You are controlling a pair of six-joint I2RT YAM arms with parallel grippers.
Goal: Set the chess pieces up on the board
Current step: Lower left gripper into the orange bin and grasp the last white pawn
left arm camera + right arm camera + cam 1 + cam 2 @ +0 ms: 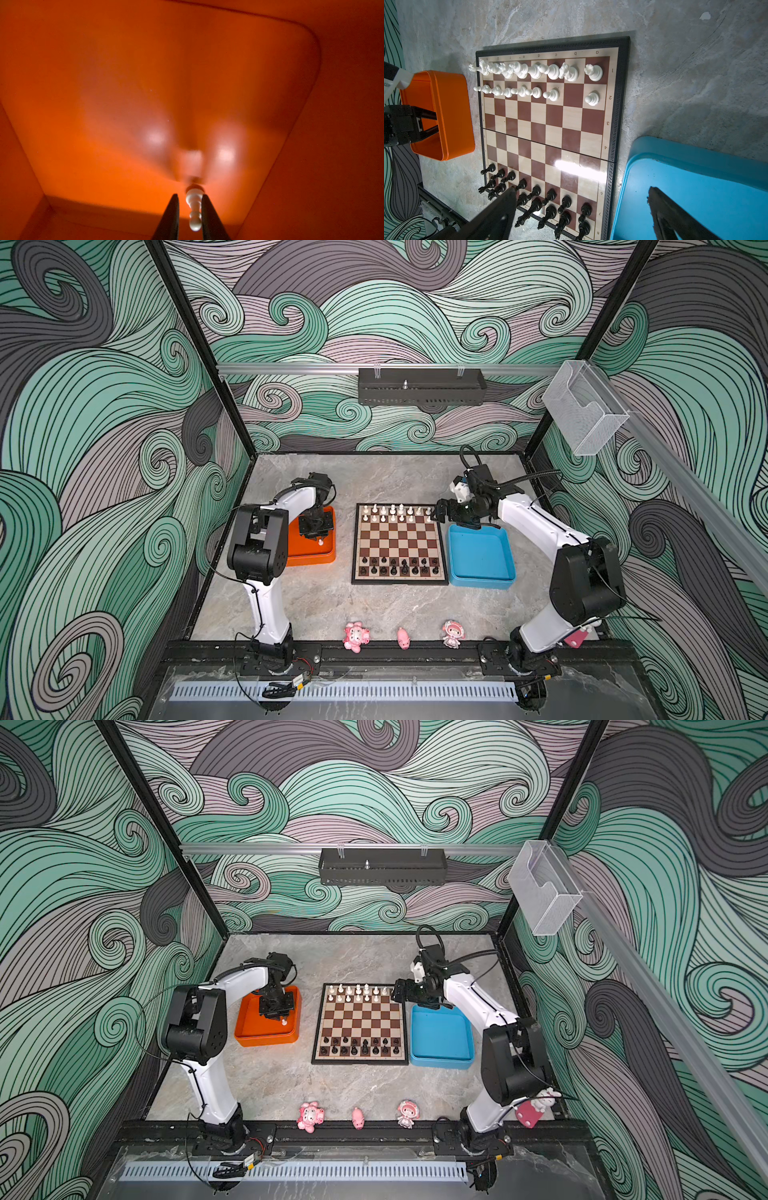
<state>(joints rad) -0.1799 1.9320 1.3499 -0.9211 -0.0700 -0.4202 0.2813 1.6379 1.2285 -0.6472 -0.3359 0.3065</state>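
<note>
Pink figurines [356, 636] are standing nearest the lens in both top views, along the front rail at 6 o'clock. Beyond them the board [400, 540] is lying flat mid-table. The white chess pieces [392, 512] are lining its 12 o'clock edge and the black chess pieces [399, 566] its 6 o'clock edge. An orange tray [311, 559] is sitting at the board's 9 o'clock and a blue tray [480, 556] just beside its 3 o'clock edge. The left gripper [319, 540] is reaching down into the orange tray at a white pawn [320, 542]. The right gripper [435, 512] is hovering at the board's 2 o'clock corner.

Seen from the left wrist, two dark fingers [170, 218] are flanking the white pawn [194, 207], which is standing on the orange tray's floor [145, 83]. They are sitting close around it, with a sliver of orange showing on one side. Whether they are pinching it I cannot tell.

Seen from the right wrist, the right gripper [582, 189] is hanging with its jaws spread wide and holding nothing. One finger is lying over the black chess pieces [550, 195], the other over the blue tray [695, 187]. The white chess pieces [533, 70] are filling the board's [554, 124] far rows.
</note>
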